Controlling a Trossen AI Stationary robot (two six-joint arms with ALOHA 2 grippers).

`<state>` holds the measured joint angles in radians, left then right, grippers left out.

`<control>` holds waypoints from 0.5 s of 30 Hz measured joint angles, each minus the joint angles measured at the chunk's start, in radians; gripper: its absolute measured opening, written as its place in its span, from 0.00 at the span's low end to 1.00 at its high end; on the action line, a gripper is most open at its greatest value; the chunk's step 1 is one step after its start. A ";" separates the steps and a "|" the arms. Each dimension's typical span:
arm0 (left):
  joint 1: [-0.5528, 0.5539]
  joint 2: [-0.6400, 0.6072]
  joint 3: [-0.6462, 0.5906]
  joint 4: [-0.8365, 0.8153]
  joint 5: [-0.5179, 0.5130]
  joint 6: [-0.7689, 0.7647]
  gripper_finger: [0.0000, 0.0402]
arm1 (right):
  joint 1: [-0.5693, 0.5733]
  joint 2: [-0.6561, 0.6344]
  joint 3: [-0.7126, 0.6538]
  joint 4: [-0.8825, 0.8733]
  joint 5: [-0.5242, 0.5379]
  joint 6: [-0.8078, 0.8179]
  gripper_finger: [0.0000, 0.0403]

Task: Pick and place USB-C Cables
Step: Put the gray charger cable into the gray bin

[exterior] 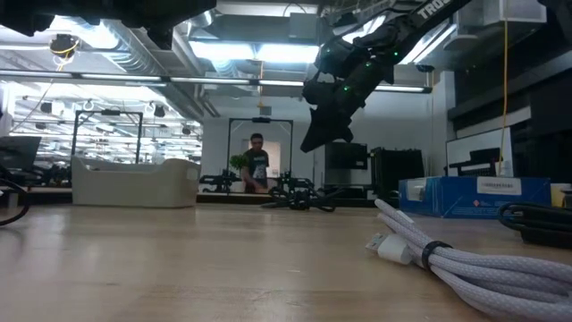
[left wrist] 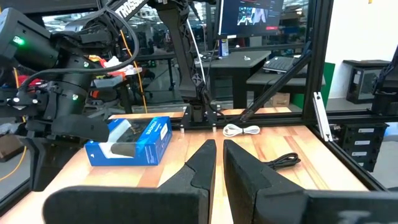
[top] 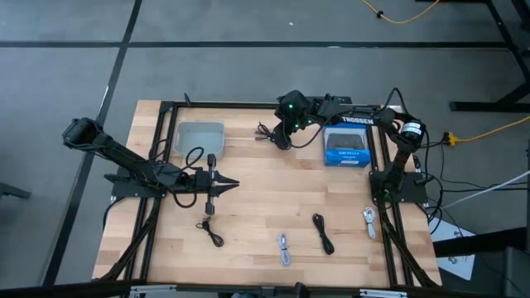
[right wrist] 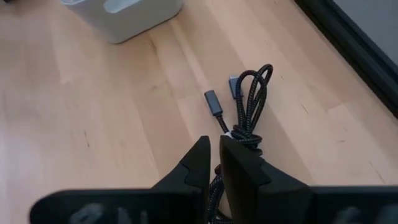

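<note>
Several small bundled USB-C cables lie flat on the wooden table. A black braided cable (top: 268,132) (right wrist: 249,106) lies near the far edge. A black cable (top: 214,232), a grey one (top: 284,248), another black one (top: 323,233) and a white one (top: 369,222) lie along the near side. My right gripper (top: 283,137) (right wrist: 214,155) is slightly open and hovers above the black braided cable (exterior: 299,199), clear of it in the low view (exterior: 315,141). My left gripper (top: 225,184) (left wrist: 219,163) is shut and empty, left of the table's middle.
A shallow grey tray (top: 199,136) (exterior: 134,183) stands at the far left. A blue retail box (top: 346,147) (left wrist: 130,140) lies at the far right beside my right arm. A black frame rims the table. A person stands in the room beyond.
</note>
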<state>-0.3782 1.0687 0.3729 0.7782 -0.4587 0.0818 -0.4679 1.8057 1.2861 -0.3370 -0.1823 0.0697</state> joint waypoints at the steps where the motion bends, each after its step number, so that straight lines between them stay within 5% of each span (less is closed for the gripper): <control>1: 0.000 0.000 0.000 0.000 0.000 0.000 0.06 | 0.000 0.000 0.000 -0.003 0.031 0.001 0.11; 15: 0.000 0.000 0.000 0.000 0.000 0.000 0.06 | 0.007 0.000 0.000 -0.101 0.087 0.020 0.11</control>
<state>-0.3782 1.0687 0.3729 0.7784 -0.4587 0.0815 -0.4606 1.8057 1.2861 -0.4385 -0.0957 0.0902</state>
